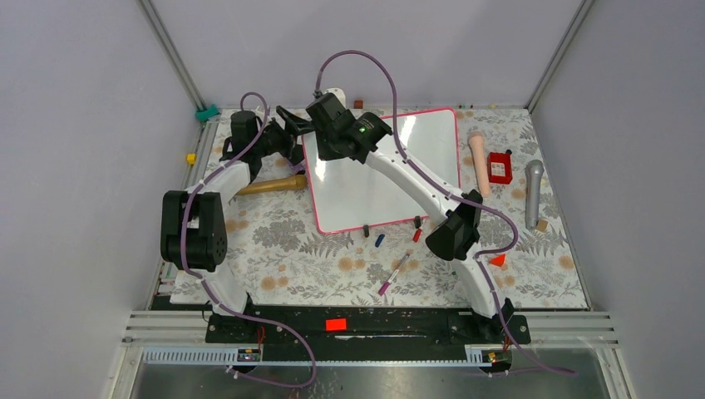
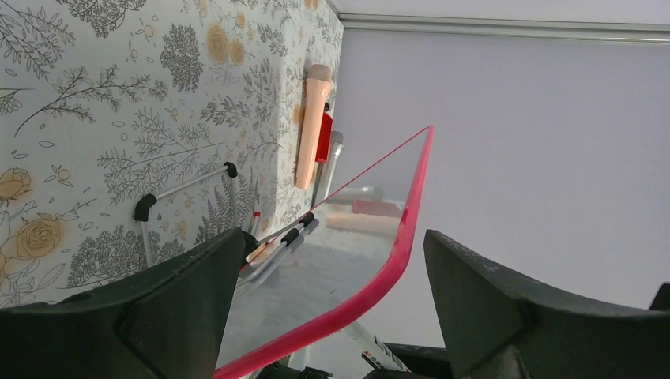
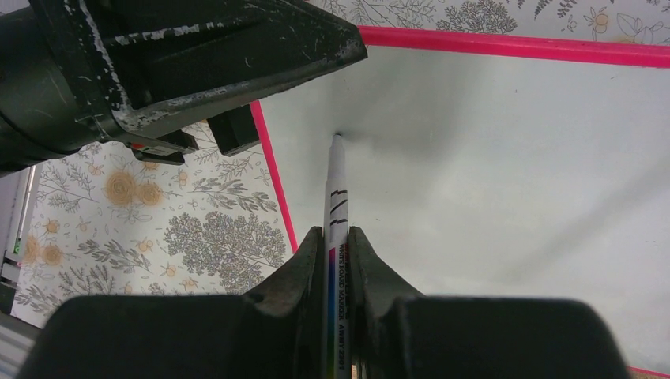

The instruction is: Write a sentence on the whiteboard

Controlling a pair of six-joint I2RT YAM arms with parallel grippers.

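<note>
Right gripper [image 3: 340, 257], nearest the lens, was clamped on the barrel of a marker [image 3: 335, 185]. The marker's tip met, or nearly met, the board [image 3: 506, 174] close to its left edge; contact could not be confirmed. The board stood tilted on a stand on the table [image 1: 274, 241] ahead of both arms. The left gripper [image 2: 333, 245] straddled the board's pink left edge with jaws spread apart, not visibly touching it.

Judged from its look, the board was stiff, light and glossy, and likely to slide under pen pressure. The thin edge between the left jaws seemed the natural place to pinch and steady it. The marker was slim and smooth, so a grip on mid-barrel suited it.

No stroke of the sentence showed on any bare part of the board. In the top view the right arm covered a strip of the board. The marker's rear end was cut off in the right wrist view.
</note>
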